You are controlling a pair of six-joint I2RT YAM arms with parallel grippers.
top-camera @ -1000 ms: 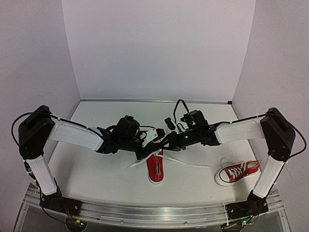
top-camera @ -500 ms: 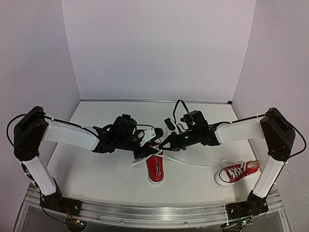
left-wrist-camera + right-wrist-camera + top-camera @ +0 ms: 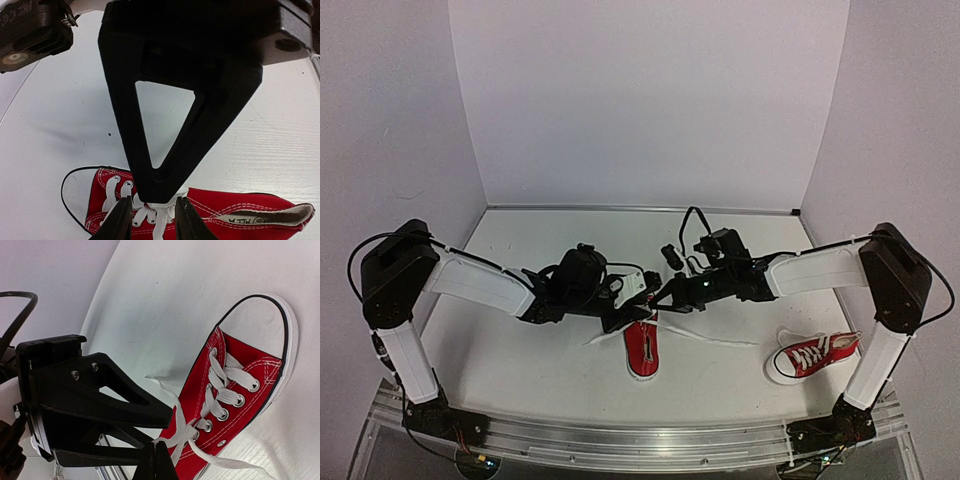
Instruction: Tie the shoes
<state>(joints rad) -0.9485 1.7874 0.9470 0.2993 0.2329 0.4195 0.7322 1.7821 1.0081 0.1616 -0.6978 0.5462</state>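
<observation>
Counting it out: two black-and-white robot arms, two claws, two red canvas sneakers, all on one white table [image 3: 520, 350]. The first red canvas sneaker [image 3: 641, 352] is lying at the middle of the table. Its heel end is poking out toward the near edge, and its laced front is sitting right beneath both claws. The second red canvas sneaker [image 3: 812, 355] is resting far to the right beside the right arm's base, with its white toe cap pointing left, well apart from either claw.

Both arms are reaching in and meeting nose to nose over that first shoe. The left claw [image 3: 154, 220] is hovering directly above the white laces [image 3: 227, 396] with its fingers partly spread, and the lace crossing is showing in the gap between them. The right claw [image 3: 155, 462] is pressing its fingers tight together just at the heel-side end of the lacing. A white strand is running up to their tips, but whether it is actually caught between them I cannot tell. Loose lace ends are trailing out across the table to the left and right of the shoe
</observation>
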